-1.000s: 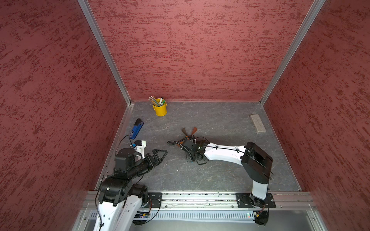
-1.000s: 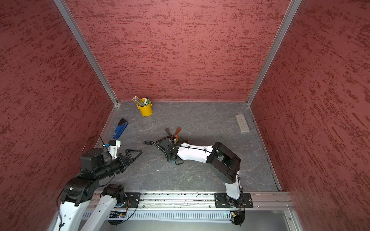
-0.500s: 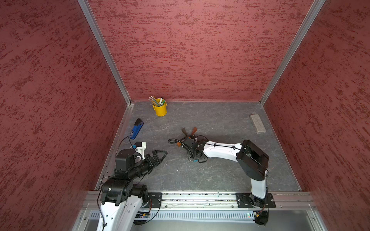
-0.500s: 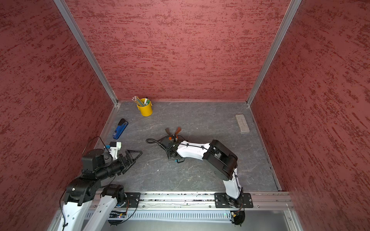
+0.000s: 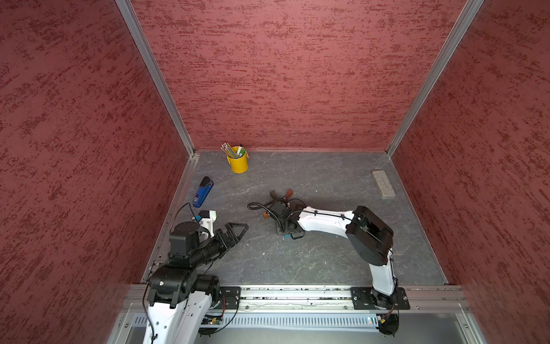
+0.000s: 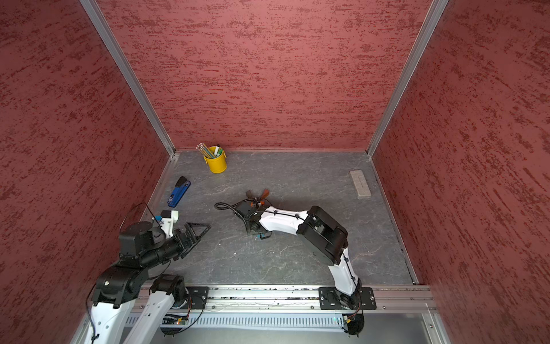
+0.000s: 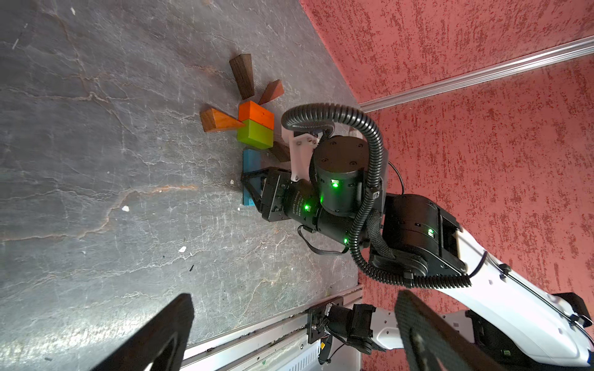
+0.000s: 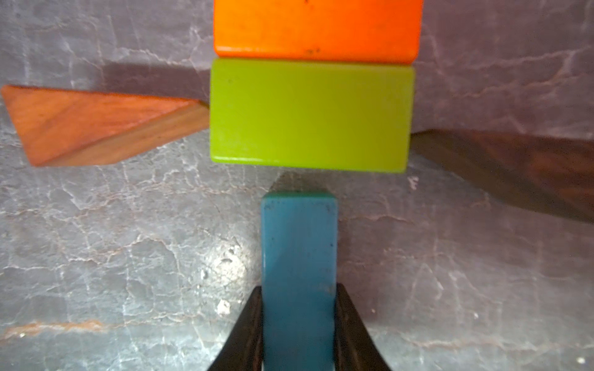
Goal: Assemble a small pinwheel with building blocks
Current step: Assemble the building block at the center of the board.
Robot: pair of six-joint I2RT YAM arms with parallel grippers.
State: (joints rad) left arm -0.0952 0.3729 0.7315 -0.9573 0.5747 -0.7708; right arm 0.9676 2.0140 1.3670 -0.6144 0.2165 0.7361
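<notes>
Losing the near end of the blue bar [image 8: 299,244] off-frame between the fingers [image 8: 247,331] of the right gripper [image 8: 299,289]. Cropping the orange block [image 8: 318,29] beyond the fingertips, blurring the dark wedge [image 8: 520,167] off to their side. Burying the green block [image 8: 310,115] under the right arm [image 5: 321,220] in both top views.
</notes>
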